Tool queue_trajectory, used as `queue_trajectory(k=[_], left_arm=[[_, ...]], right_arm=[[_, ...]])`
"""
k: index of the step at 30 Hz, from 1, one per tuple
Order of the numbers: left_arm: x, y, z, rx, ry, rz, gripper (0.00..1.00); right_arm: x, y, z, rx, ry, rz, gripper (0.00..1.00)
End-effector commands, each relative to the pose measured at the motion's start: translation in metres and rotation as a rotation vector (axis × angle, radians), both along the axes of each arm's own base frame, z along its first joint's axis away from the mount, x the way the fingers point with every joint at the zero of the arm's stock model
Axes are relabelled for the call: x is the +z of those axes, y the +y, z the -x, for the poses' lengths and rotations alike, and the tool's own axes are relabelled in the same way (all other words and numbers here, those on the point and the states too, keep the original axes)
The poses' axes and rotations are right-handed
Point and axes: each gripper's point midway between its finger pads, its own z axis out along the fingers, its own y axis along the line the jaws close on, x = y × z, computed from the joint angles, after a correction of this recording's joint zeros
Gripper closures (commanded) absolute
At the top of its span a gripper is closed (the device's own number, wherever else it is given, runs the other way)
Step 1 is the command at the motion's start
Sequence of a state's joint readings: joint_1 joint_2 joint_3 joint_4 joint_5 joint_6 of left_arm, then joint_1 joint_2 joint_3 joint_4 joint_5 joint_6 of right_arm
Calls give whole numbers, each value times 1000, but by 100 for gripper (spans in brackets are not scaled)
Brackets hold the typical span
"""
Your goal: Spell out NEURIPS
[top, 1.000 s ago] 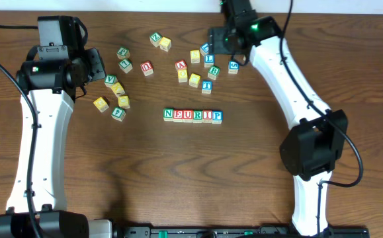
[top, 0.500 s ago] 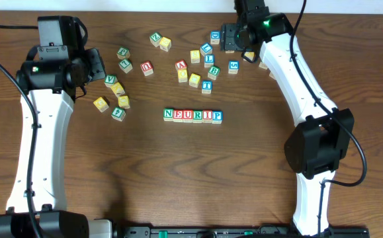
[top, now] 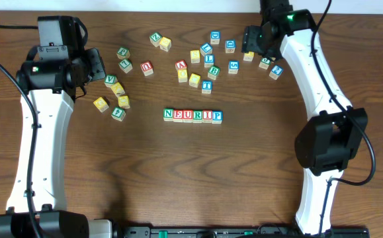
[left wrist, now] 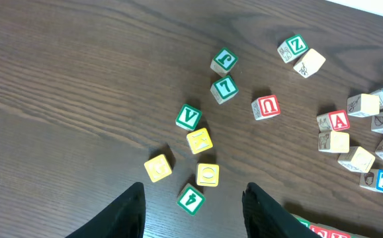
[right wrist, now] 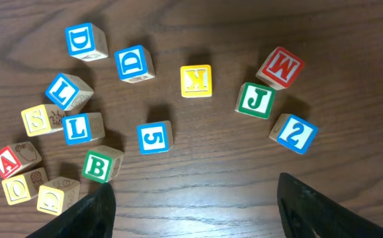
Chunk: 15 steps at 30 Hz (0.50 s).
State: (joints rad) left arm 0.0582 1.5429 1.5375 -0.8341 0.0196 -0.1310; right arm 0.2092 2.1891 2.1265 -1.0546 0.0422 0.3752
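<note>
Six cubes stand in a row reading N E U R I P (top: pixel 192 116) at the table's middle; the row's end shows at the bottom right of the left wrist view (left wrist: pixel 318 230). A yellow S cube (right wrist: pixel 38 119) lies loose in the back cluster, also in the overhead view (top: pixel 195 56). My right gripper (top: pixel 253 38) is open and empty above the back right cubes; its fingers (right wrist: pixel 198 211) frame bare wood below a blue 5 cube (right wrist: pixel 155 137). My left gripper (top: pixel 95 67) is open and empty over the left cubes (left wrist: pixel 192 218).
Loose cubes lie near the right gripper: two blue D, yellow K (right wrist: pixel 196 80), red M, green J (right wrist: pixel 255 100), blue 2, two blue L, green B (right wrist: pixel 98 165), red A. On the left lie green V (left wrist: pixel 188 117), several yellow cubes and a red U (left wrist: pixel 266 107).
My right arm has swung right along the back of the table, uncovering cubes it had hidden. The left arm and the row have not moved.
</note>
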Motion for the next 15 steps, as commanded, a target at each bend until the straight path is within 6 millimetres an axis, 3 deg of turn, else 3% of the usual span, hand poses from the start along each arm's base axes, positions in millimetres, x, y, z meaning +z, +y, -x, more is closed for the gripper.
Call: queue_trajectory(k=[1, 6, 15], left_arm=[[5, 3, -3, 12, -13, -3, 53], [5, 3, -3, 12, -13, -3, 53], [5, 3, -3, 12, -13, -2, 53]], right_arm=[[15, 0, 0, -9, -23, -39, 28], [25, 19, 7, 40, -21, -104, 28], [23, 20, 13, 73, -1, -83, 28]])
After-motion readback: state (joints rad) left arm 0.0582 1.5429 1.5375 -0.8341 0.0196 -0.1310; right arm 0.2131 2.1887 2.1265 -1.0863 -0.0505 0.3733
